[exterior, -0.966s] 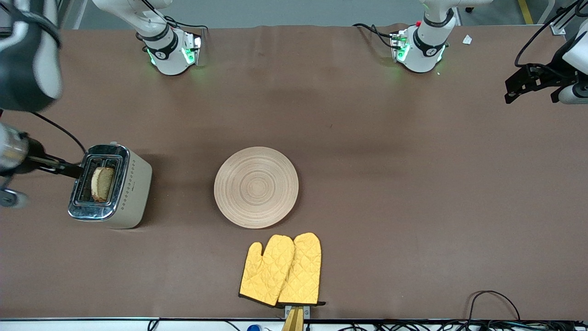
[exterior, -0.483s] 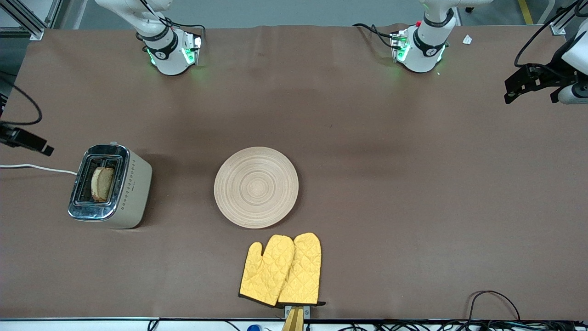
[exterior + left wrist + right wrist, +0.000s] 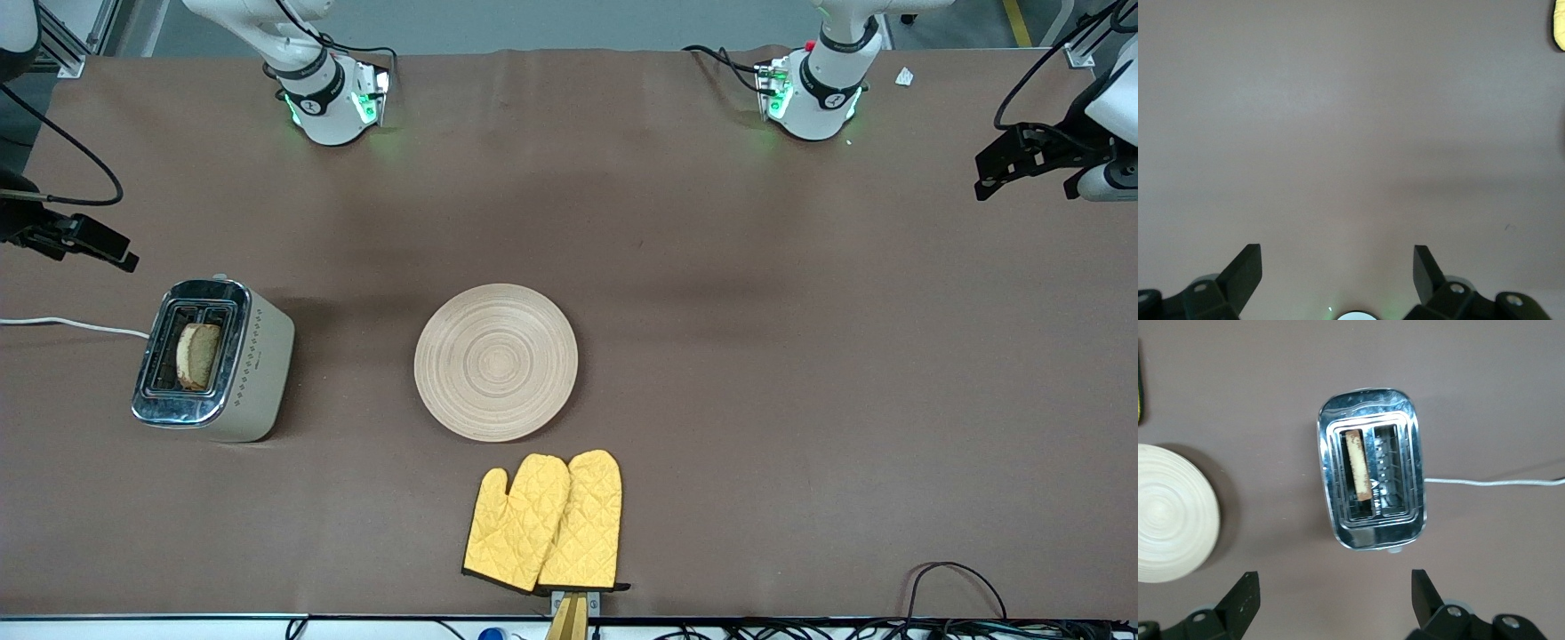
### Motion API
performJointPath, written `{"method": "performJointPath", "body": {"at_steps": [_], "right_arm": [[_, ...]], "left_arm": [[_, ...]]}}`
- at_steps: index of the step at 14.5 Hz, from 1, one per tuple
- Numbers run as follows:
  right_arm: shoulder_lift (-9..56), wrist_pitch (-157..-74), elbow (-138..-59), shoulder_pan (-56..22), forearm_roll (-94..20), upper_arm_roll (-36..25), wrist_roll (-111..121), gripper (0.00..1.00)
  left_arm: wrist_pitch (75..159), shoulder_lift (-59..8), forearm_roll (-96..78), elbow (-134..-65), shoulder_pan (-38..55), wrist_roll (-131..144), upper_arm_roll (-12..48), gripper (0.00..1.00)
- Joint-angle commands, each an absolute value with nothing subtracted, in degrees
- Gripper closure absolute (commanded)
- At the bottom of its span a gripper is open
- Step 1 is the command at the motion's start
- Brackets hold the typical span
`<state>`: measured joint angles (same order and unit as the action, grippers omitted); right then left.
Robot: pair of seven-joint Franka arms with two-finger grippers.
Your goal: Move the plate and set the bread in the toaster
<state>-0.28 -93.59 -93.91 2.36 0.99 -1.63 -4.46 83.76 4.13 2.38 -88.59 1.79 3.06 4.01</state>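
- I see the bread (image 3: 197,356) standing in the toaster (image 3: 213,360) slot nearer the plate, at the right arm's end of the table.
- The plate (image 3: 496,361) lies bare mid-table, with yellow oven mitts (image 3: 544,522) just beside it, nearer the front camera.
- My right gripper (image 3: 1331,603) hangs high above the toaster, fingers wide, holding nothing.
- My left gripper (image 3: 1337,275) hangs over bare cloth, fingers spread wide too.

The left gripper (image 3: 1337,270), its black fingers (image 3: 1245,270) spread wide and empty, hangs above bare brown table covering (image 3: 1338,133); a yellow quilted mitt's edge (image 3: 1558,25) shows.
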Motion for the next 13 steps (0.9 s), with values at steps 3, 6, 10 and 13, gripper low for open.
{"method": "performJointPath", "body": {"at_steps": [3,6,10,13], "right_arm": [[-4.2,-91.6,-96.0,2.0,3.1,-1.6,-0.2,0.0],[-4.7,-91.5,-96.7,1.7,3.0,-1.3,-0.3,0.0],[-7.7,-94.0,-101.2,0.2,3.0,-1.3,-0.3,0.0],[-7.7,-94.0,-101.3,0.4,3.0,-1.5,-0.2,0.0]], "left_arm": [[83.7,3.7,-0.3,-88.2,2.2,2.3,4.0,0.0],[83.7,3.7,-0.1,-88.1,2.4,2.7,4.0,0.0],[83.7,3.8,0.0,-88.2,2.3,2.8,4.0,0.0],[83.5,3.9,0.6,-88.2,2.2,2.9,5.1,0.0]]}}
